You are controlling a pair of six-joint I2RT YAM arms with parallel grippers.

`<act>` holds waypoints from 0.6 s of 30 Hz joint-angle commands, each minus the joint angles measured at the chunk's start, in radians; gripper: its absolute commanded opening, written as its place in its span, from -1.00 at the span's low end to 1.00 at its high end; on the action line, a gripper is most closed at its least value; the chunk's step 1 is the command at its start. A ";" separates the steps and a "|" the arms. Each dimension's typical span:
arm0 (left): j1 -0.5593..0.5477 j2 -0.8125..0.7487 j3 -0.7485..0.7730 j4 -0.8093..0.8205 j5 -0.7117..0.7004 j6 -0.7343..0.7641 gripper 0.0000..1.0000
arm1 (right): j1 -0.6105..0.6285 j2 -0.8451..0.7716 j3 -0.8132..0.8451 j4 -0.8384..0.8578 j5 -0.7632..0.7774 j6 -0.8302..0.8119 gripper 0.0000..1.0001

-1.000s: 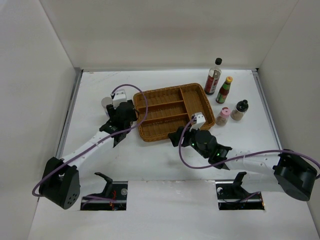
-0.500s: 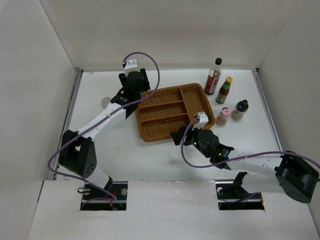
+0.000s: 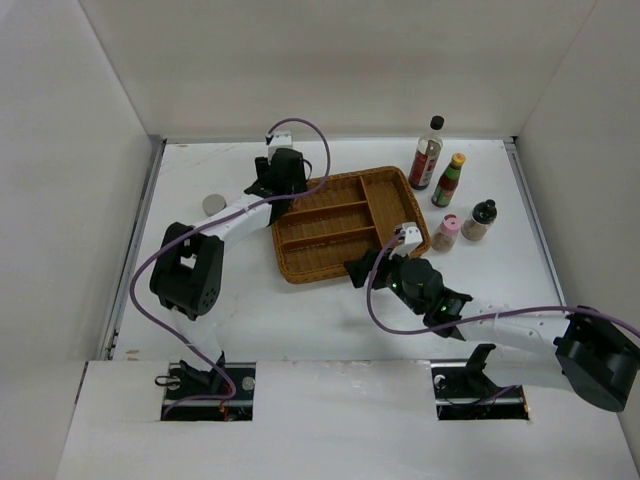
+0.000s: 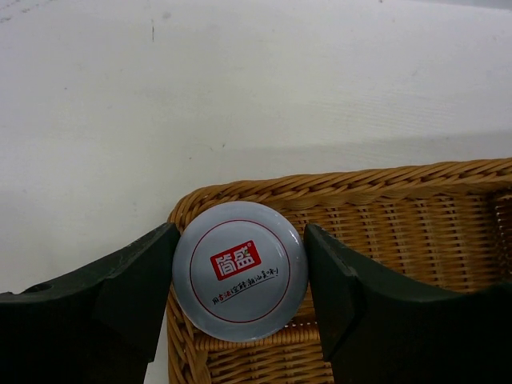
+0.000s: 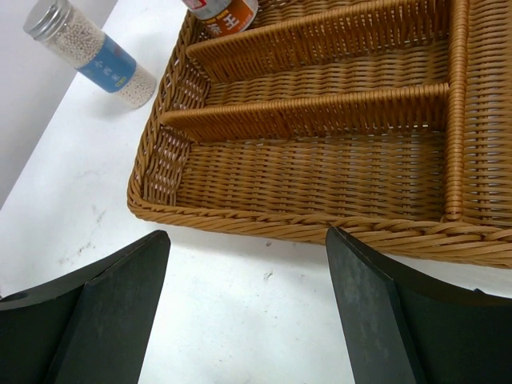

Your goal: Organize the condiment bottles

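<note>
My left gripper [image 3: 284,176] [image 4: 240,272] is shut on a shaker with a pale white top and a red logo [image 4: 240,270], held at the far left corner of the wicker tray [image 3: 340,181]. The shaker's orange label [image 5: 222,10] shows in the right wrist view. The grey-lidded blue-labelled jar [image 3: 213,204] [image 5: 90,53] stands on the table left of the tray. The tall dark red bottle [image 3: 427,155], yellow-capped sauce [image 3: 449,181], pink shaker [image 3: 446,233] and black-topped shaker [image 3: 481,220] stand right of the tray. My right gripper [image 3: 358,268] [image 5: 248,312] is open and empty before the tray's near edge.
The tray [image 5: 280,228] [image 4: 360,180] has three long compartments and one cross compartment at its right end. White walls enclose the table on the left, back and right.
My left arm swung from the table left of the tray, beside the grey-lidded jar, up to the tray's far left corner with the shaker in it. The right arm barely moved.
</note>
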 commanded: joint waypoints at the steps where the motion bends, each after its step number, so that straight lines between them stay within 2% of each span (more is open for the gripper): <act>1: -0.006 -0.011 0.033 0.136 -0.004 0.011 -0.34 | -0.013 -0.010 -0.003 0.067 -0.002 0.003 0.71; 10: -0.008 0.012 -0.069 0.231 -0.022 -0.001 0.08 | -0.037 -0.066 -0.016 0.047 0.009 -0.010 0.83; 13: -0.008 -0.008 -0.087 0.245 -0.027 0.000 0.30 | -0.054 -0.120 -0.021 0.026 0.017 -0.016 0.84; 15: -0.011 -0.020 -0.093 0.247 -0.027 0.003 0.50 | -0.071 -0.172 -0.010 -0.029 0.029 -0.011 0.82; 18: -0.024 -0.080 -0.124 0.263 -0.034 -0.001 0.85 | -0.094 -0.255 0.039 -0.175 0.076 -0.017 0.67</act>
